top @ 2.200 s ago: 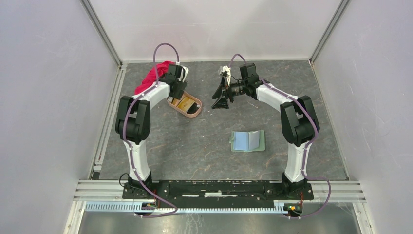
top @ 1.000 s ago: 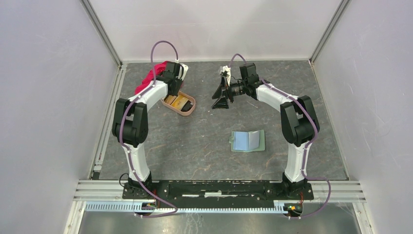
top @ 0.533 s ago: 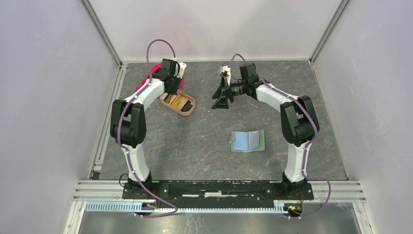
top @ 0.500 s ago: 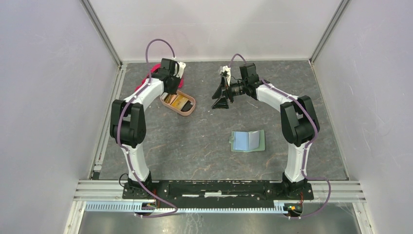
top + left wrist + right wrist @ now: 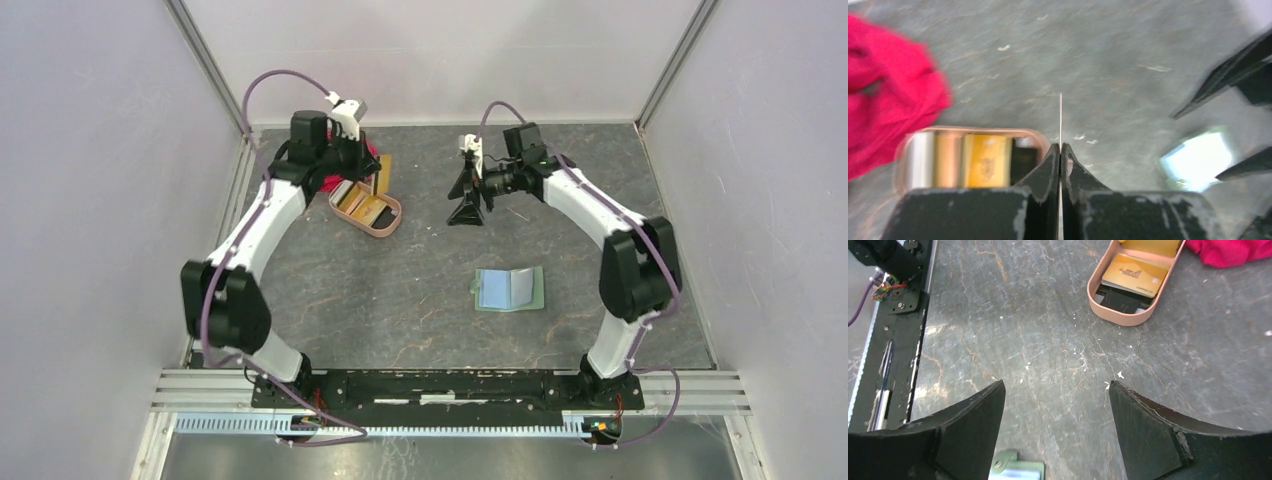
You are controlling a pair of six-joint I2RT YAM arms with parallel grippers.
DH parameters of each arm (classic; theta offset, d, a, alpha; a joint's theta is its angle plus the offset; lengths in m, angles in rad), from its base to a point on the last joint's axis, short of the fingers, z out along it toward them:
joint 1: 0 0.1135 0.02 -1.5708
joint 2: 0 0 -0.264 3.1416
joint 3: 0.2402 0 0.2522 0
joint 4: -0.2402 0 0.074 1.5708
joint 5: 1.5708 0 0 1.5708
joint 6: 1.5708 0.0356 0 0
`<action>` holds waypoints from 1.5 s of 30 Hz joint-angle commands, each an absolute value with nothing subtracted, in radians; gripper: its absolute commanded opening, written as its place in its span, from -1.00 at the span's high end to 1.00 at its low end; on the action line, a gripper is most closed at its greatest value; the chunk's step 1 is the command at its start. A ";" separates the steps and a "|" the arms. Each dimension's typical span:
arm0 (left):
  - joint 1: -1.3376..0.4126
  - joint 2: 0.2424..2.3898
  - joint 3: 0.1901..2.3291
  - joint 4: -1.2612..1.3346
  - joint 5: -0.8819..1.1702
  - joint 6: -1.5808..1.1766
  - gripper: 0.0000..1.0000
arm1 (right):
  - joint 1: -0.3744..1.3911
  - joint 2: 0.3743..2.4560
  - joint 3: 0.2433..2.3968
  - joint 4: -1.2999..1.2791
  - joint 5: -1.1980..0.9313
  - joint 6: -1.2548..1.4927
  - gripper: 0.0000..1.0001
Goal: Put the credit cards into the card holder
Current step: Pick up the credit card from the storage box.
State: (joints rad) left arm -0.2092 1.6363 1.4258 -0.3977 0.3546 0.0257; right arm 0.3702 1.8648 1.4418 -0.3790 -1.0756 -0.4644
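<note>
Gold card (image 5: 383, 172) edge-on in clamped left pincer (image 5: 1060, 146), face only overhead; right pincer (image 5: 1055, 388) agape.

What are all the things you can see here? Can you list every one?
held card: one, orange-gold, pinched by its edge in the left gripper
cards in tray: at least three, gold, silvery and dark, lying in the tray
tray: one, pinkish-tan oval, far left part of the table
card holder: one, sage green with pale blue inside, lying open, right of the middle
cloth: one, red, crumpled beside the tray
table: one, dark grey, stone-patterned
left gripper: one, black, shut on the held card
right gripper: one, black, open, holding nothing, above bare table
</note>
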 commanded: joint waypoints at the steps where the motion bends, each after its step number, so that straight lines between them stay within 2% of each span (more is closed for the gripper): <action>1: -0.204 1.491 1.195 0.075 0.854 -0.454 0.96 | 0.331 1.608 1.460 -0.615 -1.067 -0.632 -0.67; 4: -0.250 1.446 1.024 0.417 0.924 -0.797 0.96 | 0.247 1.477 1.381 -0.642 -1.182 -0.558 -0.67; 7: -0.340 1.404 0.944 0.602 0.888 -0.941 0.96 | 0.160 1.329 1.238 -0.532 -1.305 -0.398 -0.68; 9: -0.387 1.397 0.899 0.710 0.862 -1.033 0.96 | 0.123 1.193 1.050 -0.188 -1.348 -0.076 -0.67; 10: -0.409 1.401 0.877 0.785 0.859 -1.074 0.96 | 0.117 1.123 0.937 0.064 -1.344 0.151 -0.68; 12: -0.435 1.411 0.844 0.873 0.858 -1.108 0.96 | 0.118 1.044 0.805 0.293 -1.306 0.378 -0.67; 16: -0.489 1.424 0.810 0.913 0.840 -1.061 0.96 | 0.111 1.004 0.744 0.204 -1.210 0.367 -0.59; 22: -0.538 1.441 0.774 0.987 0.793 -1.069 0.96 | 0.112 1.004 0.634 0.437 -1.191 0.619 -0.49; 33: -0.603 1.483 0.808 0.965 0.766 -1.016 0.96 | 0.181 1.057 0.628 0.506 -1.197 0.696 -0.32; 38: -0.628 1.507 0.825 0.969 0.760 -1.009 0.96 | 0.194 1.084 0.629 0.526 -1.193 0.717 -0.09; 41: -0.642 1.526 0.828 0.976 0.757 -1.011 0.96 | 0.207 1.099 0.630 0.542 -1.197 0.736 0.19; 42: -0.644 1.529 0.828 0.979 0.754 -1.011 0.96 | 0.210 1.102 0.629 0.549 -1.199 0.742 0.34; 44: -0.647 1.531 0.828 0.981 0.742 -1.011 0.95 | 0.212 1.109 0.625 0.568 -1.205 0.751 0.97; 45: -0.647 1.529 0.828 0.975 0.733 -1.011 0.88 | 0.209 1.110 0.625 0.572 -1.207 0.752 1.00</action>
State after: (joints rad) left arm -0.6388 1.5269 0.7929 0.9253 0.7673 -1.0286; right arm 0.2039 1.1038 0.6201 0.4904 -1.1980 0.7212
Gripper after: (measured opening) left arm 0.034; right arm 0.098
